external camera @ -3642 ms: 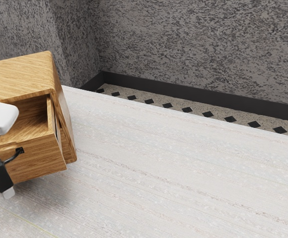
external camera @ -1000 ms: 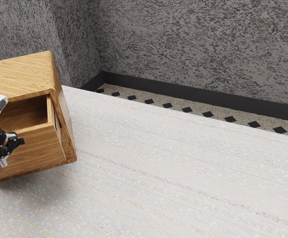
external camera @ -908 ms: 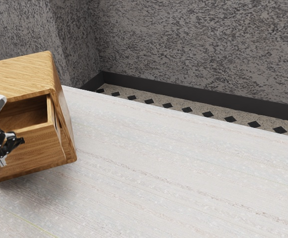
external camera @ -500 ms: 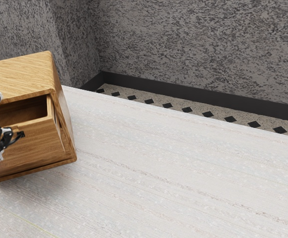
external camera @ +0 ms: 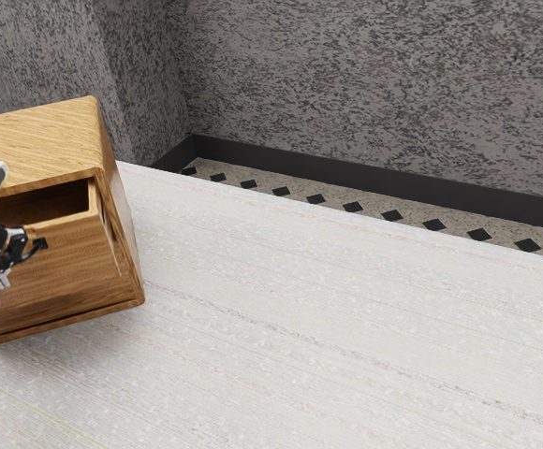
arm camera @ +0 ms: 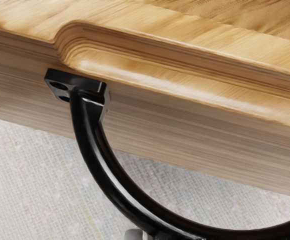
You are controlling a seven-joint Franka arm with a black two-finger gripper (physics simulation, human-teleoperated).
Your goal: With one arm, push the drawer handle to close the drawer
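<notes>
At the exterior view's left edge, my gripper (external camera: 2, 279) is against the front of the wooden drawer (external camera: 75, 267), by its black handle (external camera: 37, 246); its state is too hard to read there. The drawer stands partly out of the wooden cabinet (external camera: 47, 136), with a dark opening above its front. In the wrist view, the curved black handle (arm camera: 110, 175) arches out from the drawer front (arm camera: 185, 140), just under my hand. One mounting end of the handle is visible, while its far part runs out of the picture.
A pale, streaked table (external camera: 328, 327) extends from the cabinet toward the exterior view's right. Behind its back edge lie a tiled floor strip (external camera: 332, 208) and a mottled grey wall (external camera: 374, 84). The cabinet's side wall (external camera: 126, 224) faces the table.
The drawer has slid farther into the cabinet, and its opening looks narrower. My hand has turned since the oldest frame and moved toward the cabinet along with the drawer front.
</notes>
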